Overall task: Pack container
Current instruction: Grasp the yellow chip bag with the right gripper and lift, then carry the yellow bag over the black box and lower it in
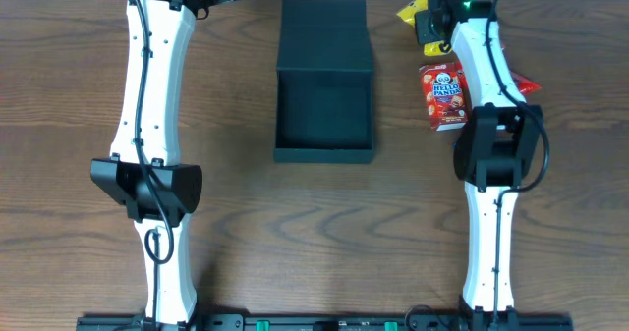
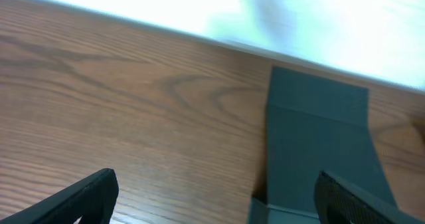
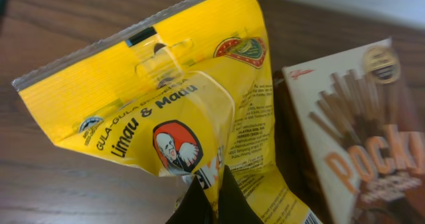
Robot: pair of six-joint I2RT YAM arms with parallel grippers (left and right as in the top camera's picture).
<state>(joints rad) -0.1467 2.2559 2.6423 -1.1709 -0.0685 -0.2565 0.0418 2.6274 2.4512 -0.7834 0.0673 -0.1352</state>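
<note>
2 white robot arms reach across a brown wood-grain table. The container, a dark greenish-black matte cardboard box, shallow and roughly square, sits on the table between the arms, toward the far edge. It stands open, with its attached flap lid of the same colour lying flat on the far side.

The left end effector hangs above bare wood to the left of the box, its 2 black fingers spread wide and touching nothing.

The right end effector is at the far right of the table, its fingers pressed together on the lower part of a glossy yellow plastic sweet packet printed "Limau & Madu". Just beside that packet lies a brown rectangular cardboard Pocky box.

A red cardboard Hello Panda box lies to the right of the container, close against the right arm. On that arm's other side, the corner of 1 red packet shows, mostly hidden.
</note>
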